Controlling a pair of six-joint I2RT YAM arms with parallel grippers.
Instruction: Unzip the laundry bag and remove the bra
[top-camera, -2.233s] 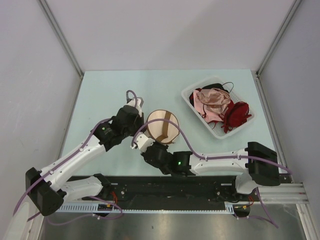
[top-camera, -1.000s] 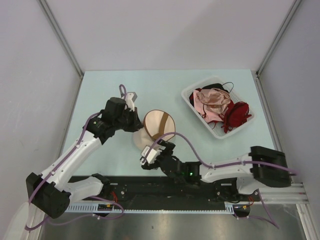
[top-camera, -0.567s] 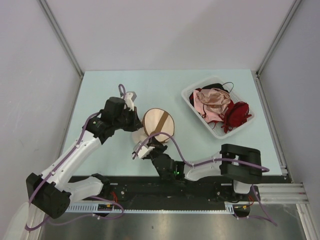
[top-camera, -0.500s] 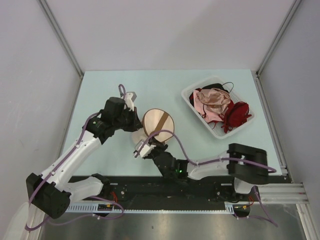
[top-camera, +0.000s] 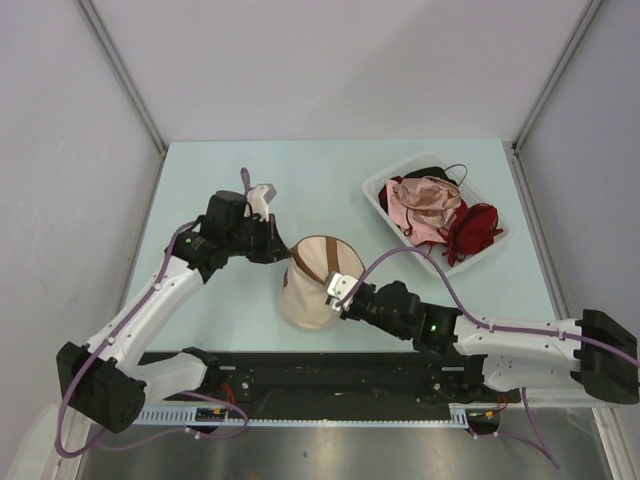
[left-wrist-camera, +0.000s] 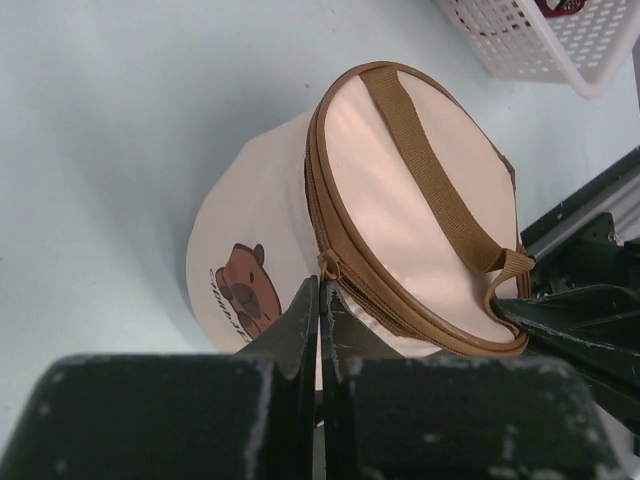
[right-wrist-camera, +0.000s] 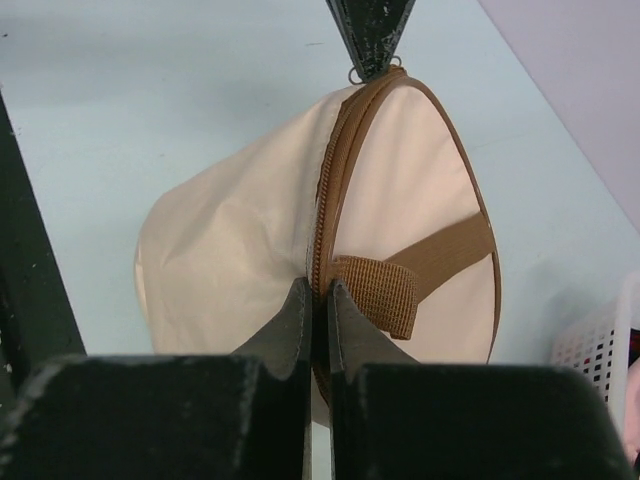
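The beige laundry bag lies tipped on its side between both arms, its brown-strapped round lid slanted toward the back and its zipper closed. My left gripper is shut on the zipper pull at the lid's far-left rim. My right gripper is shut on the zippered rim of the laundry bag, right beside the strap's end. In the top view the left gripper and the right gripper sit on opposite sides of the lid. The bra is hidden.
A white plastic tray stands at the right back, holding a pink garment and a red-and-black one. Its mesh corner shows in the left wrist view. Grey walls enclose the table on three sides.
My right gripper swung from the bag's near-left to its near-right side and shut on the rim. The bag has been drawn nearer and tipped over; the left gripper still holds the pull.
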